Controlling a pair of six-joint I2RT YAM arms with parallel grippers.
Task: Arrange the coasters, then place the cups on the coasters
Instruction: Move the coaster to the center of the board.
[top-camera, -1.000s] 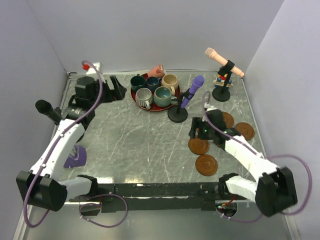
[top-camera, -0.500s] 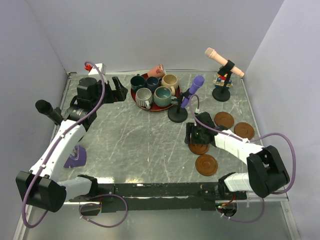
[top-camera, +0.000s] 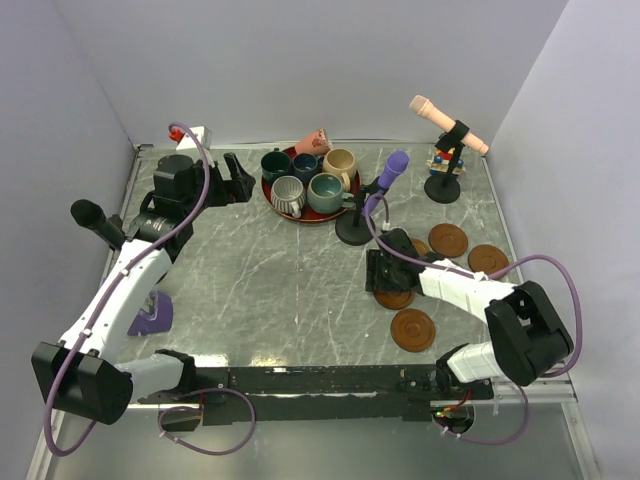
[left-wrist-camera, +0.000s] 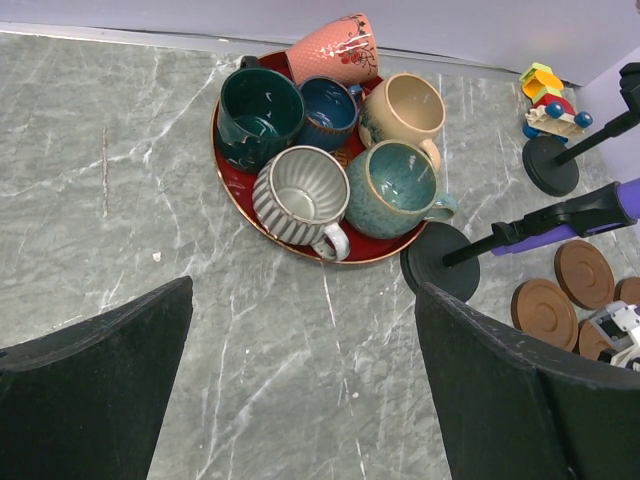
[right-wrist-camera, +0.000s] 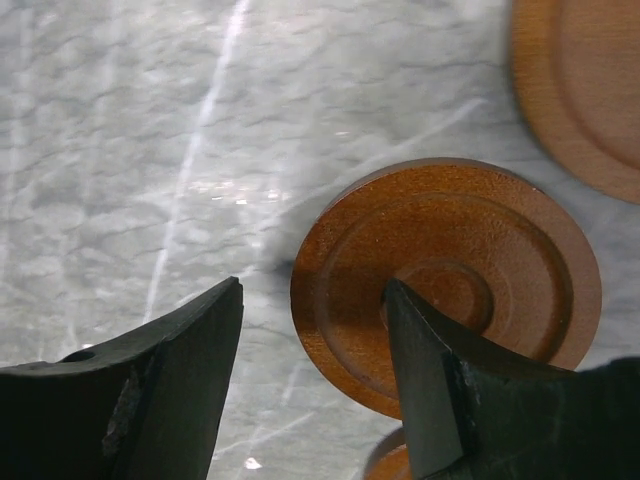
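Note:
Several brown coasters lie on the right of the table, among them one (top-camera: 412, 329) nearest the front and two (top-camera: 447, 239) (top-camera: 487, 259) further back. My right gripper (top-camera: 385, 275) is open and low over another coaster (right-wrist-camera: 445, 280). One fingertip (right-wrist-camera: 410, 320) is over its middle and the other (right-wrist-camera: 215, 320) is on the bare table to its left. The rim of a further coaster (right-wrist-camera: 395, 462) shows beneath it. The cups stand on a red plate (left-wrist-camera: 235, 185): grey ribbed (left-wrist-camera: 300, 195), teal (left-wrist-camera: 395, 185), beige (left-wrist-camera: 405, 105), dark green (left-wrist-camera: 258, 110) and dark blue (left-wrist-camera: 330, 100). The pink one (left-wrist-camera: 335, 45) is tipped over. My left gripper (left-wrist-camera: 303, 290) hangs open short of the plate.
A purple microphone (top-camera: 385, 180) on a black stand, with its round base (top-camera: 354, 230), stands just behind my right gripper. A peach microphone (top-camera: 447, 122) and a small colourful toy (top-camera: 443, 157) are at the back right. A purple object (top-camera: 152, 315) lies at the left, and walls close in three sides.
My right gripper has swung left and down over the coaster, and its jaws have narrowed. The left gripper held still.

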